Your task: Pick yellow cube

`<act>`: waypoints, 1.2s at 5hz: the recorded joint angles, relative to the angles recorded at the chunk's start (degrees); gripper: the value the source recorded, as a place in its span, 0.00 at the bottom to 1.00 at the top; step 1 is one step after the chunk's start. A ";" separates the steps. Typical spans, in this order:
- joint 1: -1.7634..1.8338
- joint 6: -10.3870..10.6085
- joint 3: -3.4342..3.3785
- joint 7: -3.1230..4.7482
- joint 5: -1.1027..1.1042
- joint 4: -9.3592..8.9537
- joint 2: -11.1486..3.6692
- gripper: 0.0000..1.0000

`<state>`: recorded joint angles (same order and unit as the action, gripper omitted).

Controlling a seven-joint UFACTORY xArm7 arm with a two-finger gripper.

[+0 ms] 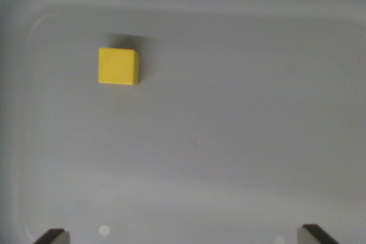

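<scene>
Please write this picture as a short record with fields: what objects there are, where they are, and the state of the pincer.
view: wrist view, looking down
target: yellow cube, in the upper part on the wrist view's left
surface: grey tray with rounded corners; cube rests on its floor
pincer: open, only the two fingertips show at the bottom edge
contact: none, cube lies well apart from the pincer
alignment: cube is off-centre, toward the wrist view's left of the gap
task state: cube not yet grasped

Only the dark fingertips (51, 235) of the gripper (183, 235) are seen, cut off at the bottom edge. The grey plastic tray (34, 141) is cropped on all sides and kinda blurred.
</scene>
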<state>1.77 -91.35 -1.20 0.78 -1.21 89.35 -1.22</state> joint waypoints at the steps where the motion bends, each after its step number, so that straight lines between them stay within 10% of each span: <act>1: 0.00 0.00 0.00 0.00 0.00 0.00 0.00 0.00; 6: 0.22 1.33 -0.12 -0.34 0.12 -0.34 -1.08 0.00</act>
<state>1.99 -90.02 -1.32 0.44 -1.09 89.02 -2.29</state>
